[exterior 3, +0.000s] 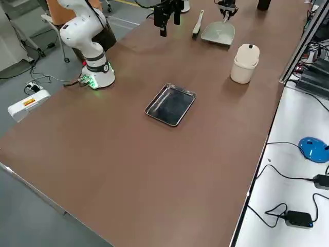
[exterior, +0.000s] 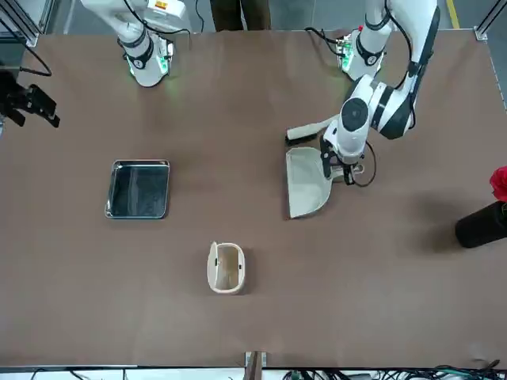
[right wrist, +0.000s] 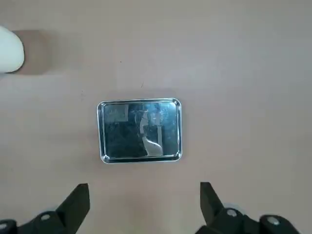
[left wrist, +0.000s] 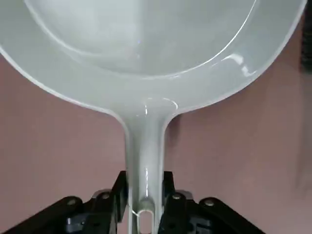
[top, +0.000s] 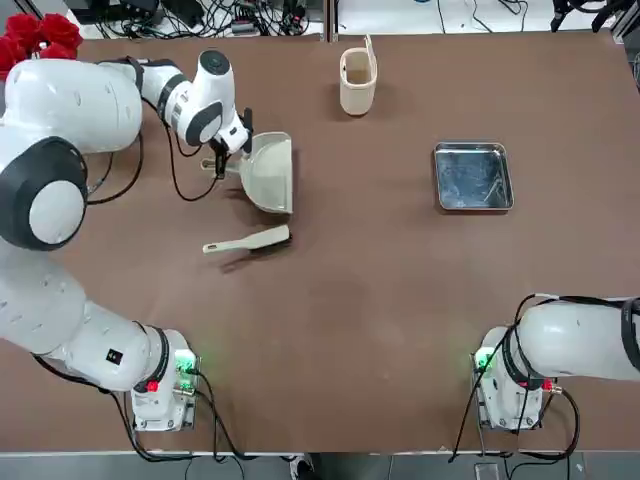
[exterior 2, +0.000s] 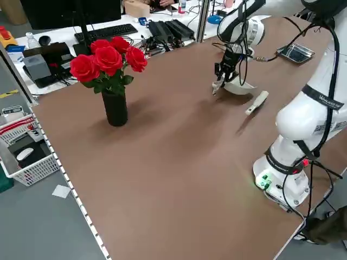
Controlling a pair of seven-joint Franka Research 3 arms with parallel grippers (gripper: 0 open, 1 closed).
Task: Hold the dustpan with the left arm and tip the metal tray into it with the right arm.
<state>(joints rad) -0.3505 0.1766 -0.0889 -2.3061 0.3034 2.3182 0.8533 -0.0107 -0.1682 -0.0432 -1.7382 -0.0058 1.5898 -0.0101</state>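
we are seeing the left gripper [left wrist: 146,195] closing on the short handle of the cream-white plastic dustpan [top: 268,174]: the holding half is apparently under way, though contact with the table is hard to judge. the right gripper [right wrist: 145,197] is standing wide open and empty. the shiny silver square metal tray [top: 473,176] is lying flat, well apart from the dustpan; lifting and tipping are remaining.
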